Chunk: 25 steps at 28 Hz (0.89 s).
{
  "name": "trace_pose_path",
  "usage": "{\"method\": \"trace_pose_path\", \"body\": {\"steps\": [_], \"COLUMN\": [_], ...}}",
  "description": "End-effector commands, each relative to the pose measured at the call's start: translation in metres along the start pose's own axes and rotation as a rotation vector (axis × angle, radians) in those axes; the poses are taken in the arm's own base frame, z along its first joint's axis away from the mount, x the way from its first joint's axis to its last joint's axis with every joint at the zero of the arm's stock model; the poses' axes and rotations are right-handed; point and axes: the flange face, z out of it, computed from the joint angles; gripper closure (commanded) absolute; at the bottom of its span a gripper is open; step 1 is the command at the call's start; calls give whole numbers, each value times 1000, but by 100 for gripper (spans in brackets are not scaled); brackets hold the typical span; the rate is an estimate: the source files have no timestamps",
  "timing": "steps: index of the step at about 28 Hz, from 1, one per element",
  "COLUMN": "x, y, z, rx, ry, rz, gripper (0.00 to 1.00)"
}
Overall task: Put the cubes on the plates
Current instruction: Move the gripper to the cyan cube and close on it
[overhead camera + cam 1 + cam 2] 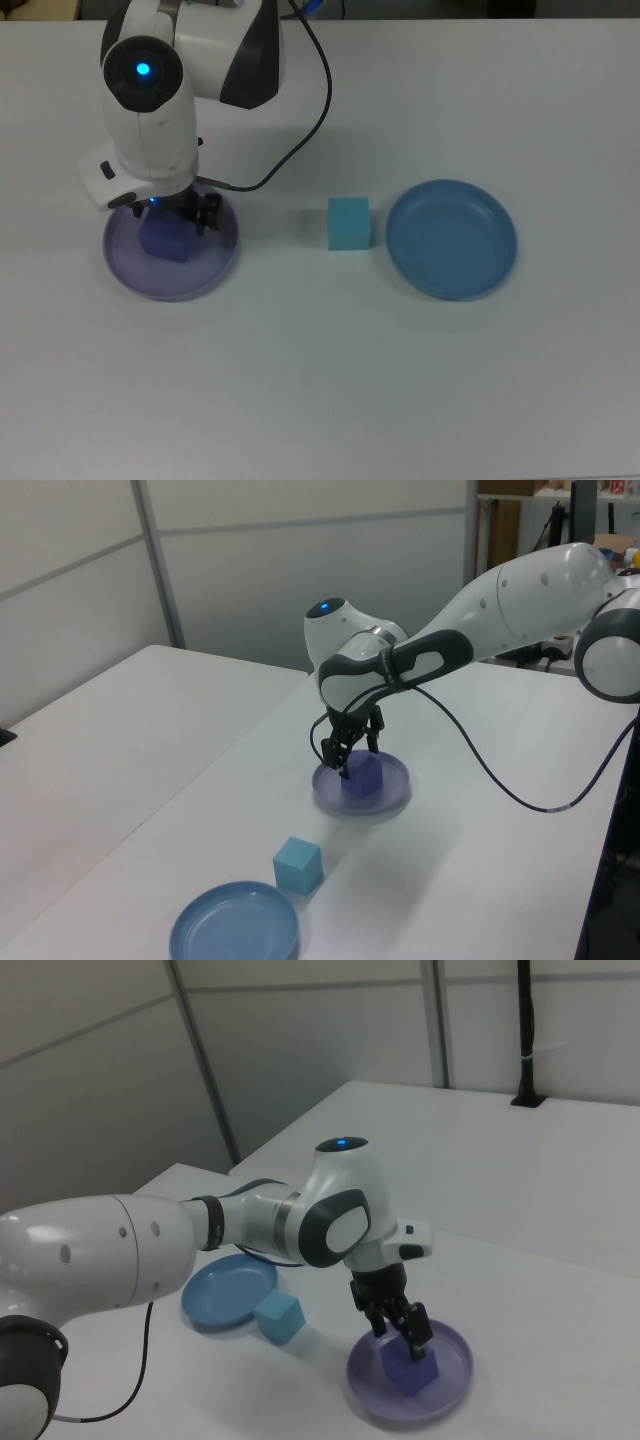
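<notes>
The two dark fingers (345,761) stand parted, one on either side of the purple-blue cube's upper part and seemingly clear of its faces, so the gripper (356,755) grips nothing; in the right view the gripper (400,1332) hangs just over the cube's top, its tips level with the upper edge; the purple-blue cube (164,240) sits flat inside the lavender plate (215,262), resting on the plate's floor toward the top view's left half, away from the rim; in the left view the same cube (363,776) stands in the plate's middle, and in the right view it (412,1369) lies within the plate (450,1380) as well; above the fingers the white wrist (146,110) carries a lit blue lamp, and a black cable (305,120) loops from it across the table; the white table (320,380) bears everything; the light teal cube (349,222) stands on the bare table, well apart from the lavender plate and just beside the blue plate (452,239), off its rim on the top view's left; in the left view the teal cube (298,865) lies between the two plates, nearer the blue plate (235,921), which holds nothing.
</notes>
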Motion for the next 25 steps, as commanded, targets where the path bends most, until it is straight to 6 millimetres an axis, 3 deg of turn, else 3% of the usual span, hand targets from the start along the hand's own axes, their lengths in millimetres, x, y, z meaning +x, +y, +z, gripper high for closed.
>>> {"method": "trace_pose_path", "body": {"steps": [1, 3, 4, 7, 8, 13, 17, 25], "x": [-11, -18, -24, -31, -38, -59, -66, -75], "y": [-14, -34, -57, -93, -116, -172, -197, -225], "z": [-27, -39, -48, -51, -53, -58, -46, -17], "rx": [10, 31, 54, 78, 83, 88, 86, 64], "ry": [12, -2, -3, -3, -3, -8, -20, -54], "rz": [-6, -36, -66, -116, -151, -229, -270, -319], "gripper": [0, 0, 0, 0, 0, 0, 0, 0]}}
